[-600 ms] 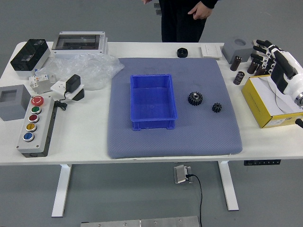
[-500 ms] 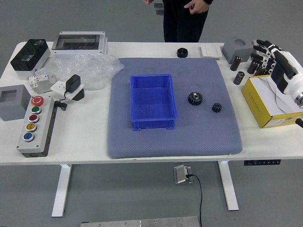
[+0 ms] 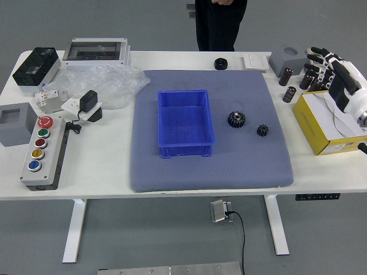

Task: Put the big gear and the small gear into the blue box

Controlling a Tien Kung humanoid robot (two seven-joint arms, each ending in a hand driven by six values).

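Observation:
My right hand (image 3: 320,64) is at the right edge of the picture, above the yellow box and the dark cylinders, its fingers spread and holding nothing. On the grey-blue mat, the big gear (image 3: 236,119) lies just right of the blue box (image 3: 184,150). Farther right and slightly nearer is the small gear (image 3: 262,130). Only bare blue floor shows inside the blue box. My left hand is out of view.
A yellow box (image 3: 314,130) and dark cylinders (image 3: 289,94) stand at the right. Plastic wrap (image 3: 123,86) and a button panel (image 3: 49,152) are at the left. A black round part (image 3: 221,63) lies behind the mat. A person (image 3: 219,26) stands at the far side.
The person at the far side has shifted a little, and the hands have come closer together near the top edge. The gears, blue box and my right hand have not visibly moved.

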